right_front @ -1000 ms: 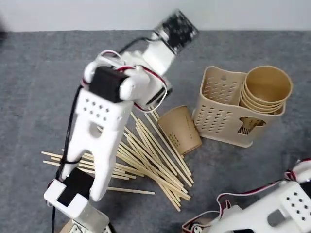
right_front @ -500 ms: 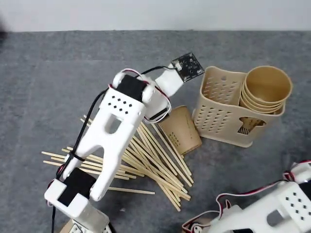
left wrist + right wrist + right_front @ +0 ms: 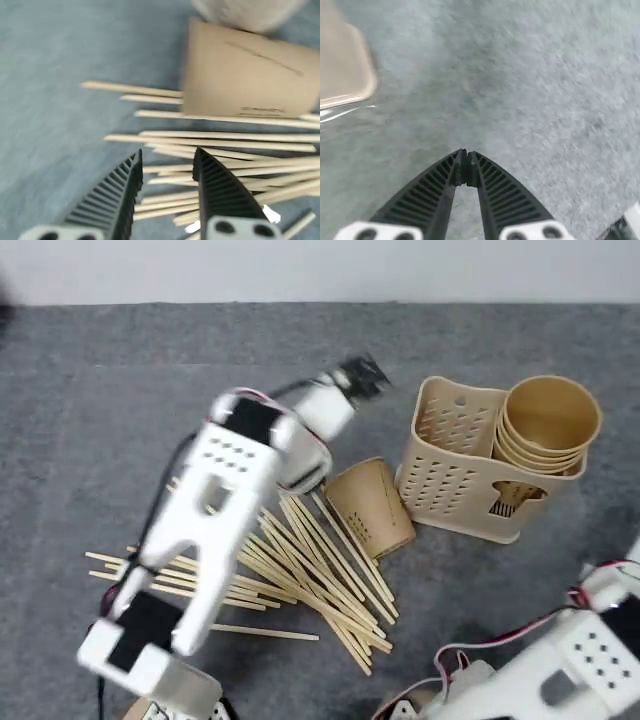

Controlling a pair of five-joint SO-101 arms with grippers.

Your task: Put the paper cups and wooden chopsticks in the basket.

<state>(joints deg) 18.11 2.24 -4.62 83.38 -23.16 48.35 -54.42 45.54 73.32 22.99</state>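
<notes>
We note that within the last second the left arm lowers its wrist, placing its released, empty pincer (image 3: 167,155) just above the wooden chopsticks (image 3: 330,575), which lie loose on the table (image 3: 100,390) beside the tipped paper cup (image 3: 372,507), outside the basket (image 3: 440,475).

The table (image 3: 90,390) has a soft grey top that looks fuzzy like a carpet. At 12 o'clock a plain white wall (image 3: 300,270) runs straight along the far edge. At 10 o'clock a small dark blur (image 3: 4,312) sits at the side.
</notes>
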